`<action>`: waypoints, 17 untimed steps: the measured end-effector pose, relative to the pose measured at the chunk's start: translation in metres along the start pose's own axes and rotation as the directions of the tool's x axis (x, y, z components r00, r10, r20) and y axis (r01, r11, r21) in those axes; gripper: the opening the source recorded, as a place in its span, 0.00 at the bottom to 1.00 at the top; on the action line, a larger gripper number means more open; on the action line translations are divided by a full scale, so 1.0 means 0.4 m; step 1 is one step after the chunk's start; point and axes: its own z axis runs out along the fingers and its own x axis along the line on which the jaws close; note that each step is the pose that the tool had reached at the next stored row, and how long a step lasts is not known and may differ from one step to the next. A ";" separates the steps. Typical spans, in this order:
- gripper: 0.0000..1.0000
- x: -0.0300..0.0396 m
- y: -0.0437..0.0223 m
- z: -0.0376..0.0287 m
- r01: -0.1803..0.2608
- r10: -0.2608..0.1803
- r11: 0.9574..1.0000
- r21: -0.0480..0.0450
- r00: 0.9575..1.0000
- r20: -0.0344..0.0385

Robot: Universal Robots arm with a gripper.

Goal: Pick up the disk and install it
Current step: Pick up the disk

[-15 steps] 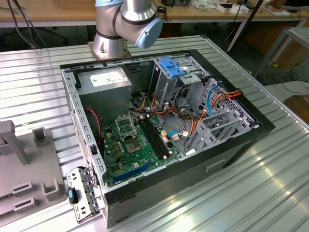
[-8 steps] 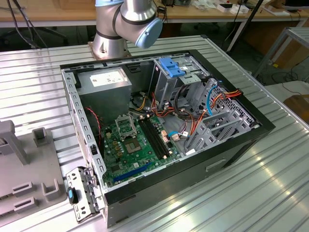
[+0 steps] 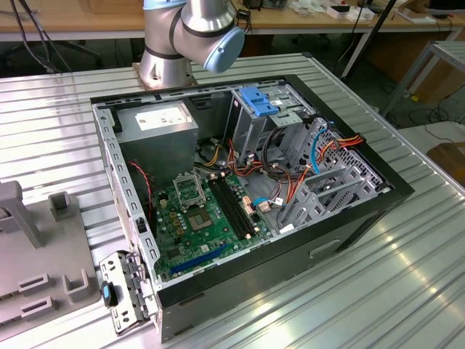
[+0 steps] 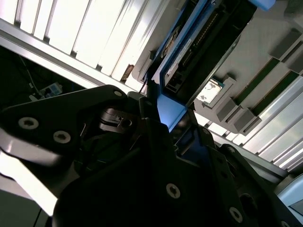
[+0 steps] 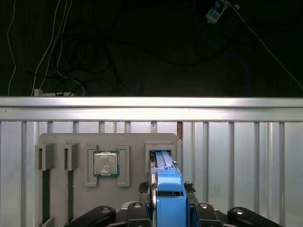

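The disk (image 5: pixel 169 198) stands on edge in a slot of a grey fixture tray (image 5: pixel 128 142), its bright blue carrier rail facing the camera in the first wrist view. My gripper (image 5: pixel 168 187) straddles it, a black finger pressed against each side of the blue rail. In the second wrist view the disk (image 4: pixel 189 52) runs away from the gripper (image 4: pixel 161 113), with its connector edge and blue rail showing. In the exterior view the open computer case (image 3: pixel 240 182) lies on the table with its drive cage (image 3: pixel 290 138) at the back.
A processor chip (image 5: pixel 105 163) sits in a pocket of the tray beside the disk's slot. In the case are a blue bracket (image 3: pixel 261 102), a grey power supply (image 3: pixel 156 123), the motherboard (image 3: pixel 200 218) and loose cables (image 3: pixel 320 153). The ribbed metal table (image 3: pixel 363 291) ends just past the tray.
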 end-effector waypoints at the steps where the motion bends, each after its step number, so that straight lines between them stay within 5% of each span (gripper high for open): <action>1: 0.37 0.000 0.000 0.000 0.000 0.000 1.000 0.000 1.000 0.000; 17: 0.37 0.000 0.000 0.001 0.006 -0.006 1.000 0.000 1.000 0.000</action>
